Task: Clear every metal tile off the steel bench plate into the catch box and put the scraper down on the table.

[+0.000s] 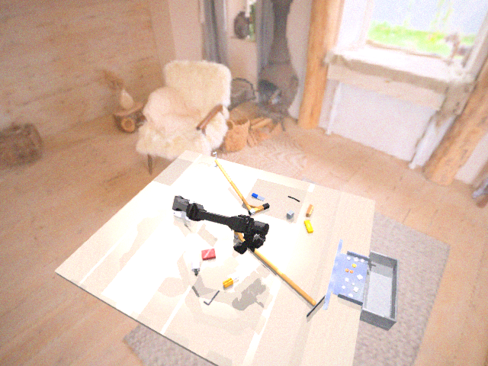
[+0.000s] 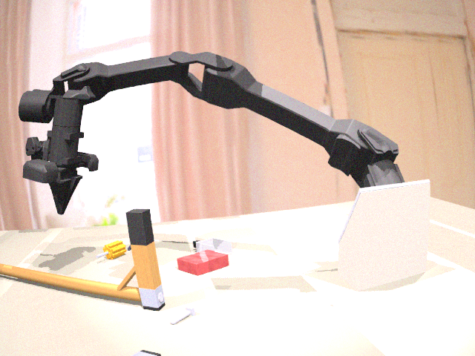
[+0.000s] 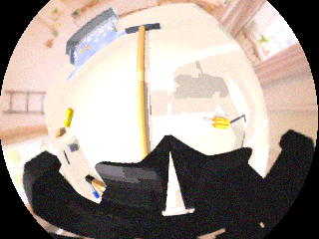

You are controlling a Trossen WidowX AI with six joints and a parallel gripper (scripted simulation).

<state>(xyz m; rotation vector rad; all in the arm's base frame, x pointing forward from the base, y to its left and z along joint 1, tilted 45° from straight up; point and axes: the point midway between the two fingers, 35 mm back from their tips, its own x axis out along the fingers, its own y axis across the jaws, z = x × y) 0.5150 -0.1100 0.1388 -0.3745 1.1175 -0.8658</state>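
One end effector [image 1: 241,249] [image 2: 61,213] [image 3: 167,137], at left in the exterior view, hangs shut w/ nothing in its grip, above the worktop [image 1: 133,311] [image 2: 268,325] [image 3: 115,100]. The long scraper [image 1: 284,275] [image 2: 76,283] [image 3: 141,85] lies on the worktop, its blade toward lower right of the top view, near the bench plate [image 1: 338,280] [image 3: 95,46]. Tiles remain on the plate, right of frame; the catch box [image 1: 378,317] [image 3: 92,30] adjoins its far side. Risks, as we judge them: an off-centre grasp, w/ the handle being round and long, could let the blade twist or droop; a low approach could knock the upright grip [image 2: 145,260] (exterior, lower centre); a skewed stroke could spill tiles over the plate's sides. Surface: pale, w/ sunlit patches & shadows. Room: timber walls, fleece-covered armchair [image 1: 189,106] upper left, window [image 1: 425,31] upper right (top view).
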